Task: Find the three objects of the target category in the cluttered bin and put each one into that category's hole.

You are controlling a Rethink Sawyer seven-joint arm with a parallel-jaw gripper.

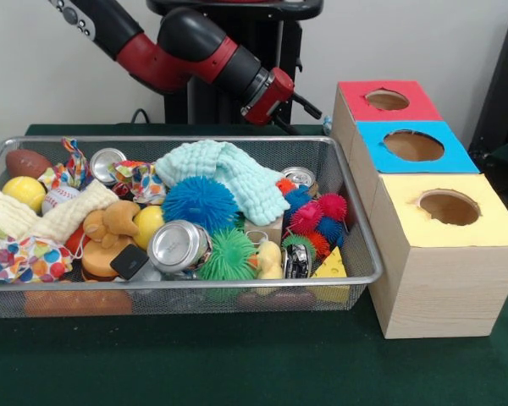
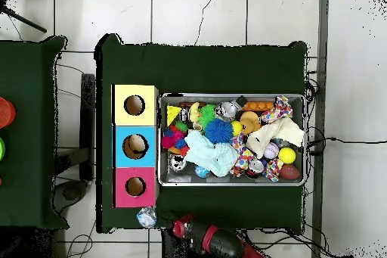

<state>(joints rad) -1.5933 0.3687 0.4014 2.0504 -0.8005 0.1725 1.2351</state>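
The wire mesh bin (image 1: 195, 140) sits mid-table, full of mixed toys, cans and cloths; it also shows in the overhead view (image 2: 227, 97). My arm reaches past the bin's far right corner. My gripper (image 1: 324, 121) is just left of the red box (image 1: 356, 95) in the front view. In the overhead view the gripper (image 2: 159, 221) is open next to a crinkled clear bottle (image 2: 146, 216) beside the red box (image 2: 121, 187), near the table's edge. Only a pale sliver of the bottle (image 1: 328, 127) shows in the front view. No other clear bottle shows plainly in the bin.
Three wooden boxes with round holes stand in a row beside the bin: red, blue (image 1: 372, 139) and yellow (image 1: 406, 199). In the bin lie a mint cloth (image 1: 229, 173), spiky balls (image 1: 199, 203), drink cans (image 1: 178, 245), a football (image 1: 25, 161) and plush toys.
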